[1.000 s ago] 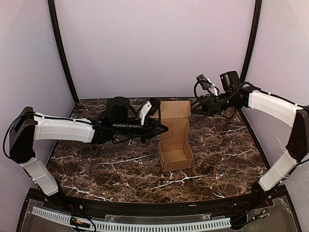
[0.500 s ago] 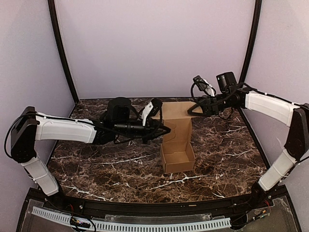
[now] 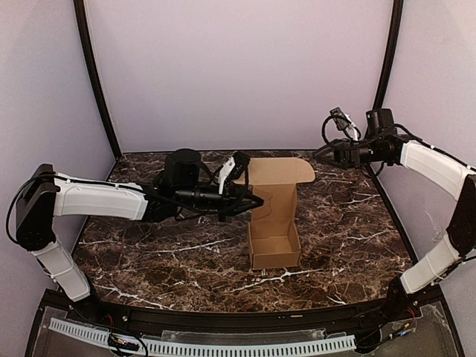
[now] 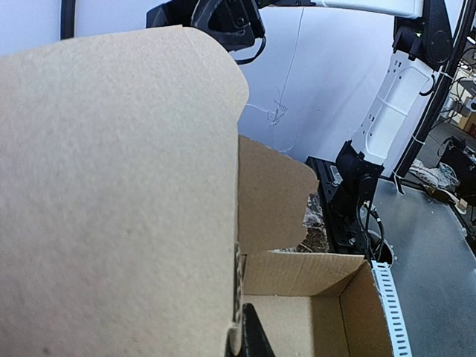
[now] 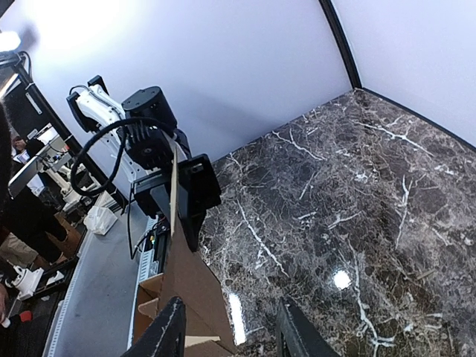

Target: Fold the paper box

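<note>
The paper box [image 3: 273, 223] stands near the middle of the dark marbled table [image 3: 149, 260], partly erected. Its open tray sits on the surface toward the near side, a tall panel rises upright from the tray's far wall, and the top flap with rounded corners is bent over roughly level, jutting to the right. The left gripper [image 3: 255, 201] reaches in horizontally from the left and meets the left edge of the upright panel about halfway up, above the tray. Its jaws are pressed together on that cardboard edge. In the left wrist view the panel [image 4: 111, 186] fills the left half of the picture and hides one finger. The other finger [image 4: 250, 336] shows just beside the panel's edge, with the tray interior below and to the right. The right gripper [image 3: 321, 155] hangs in the air to the right of the bent top flap, slightly higher than it and apart from it, touching nothing. In the right wrist view its jaws [image 5: 230, 312] stand spread with no object between them. The box [image 5: 186, 290] appears there below and to the left, with the left arm's black wrist behind it at the cardboard's thin edge.
</note>
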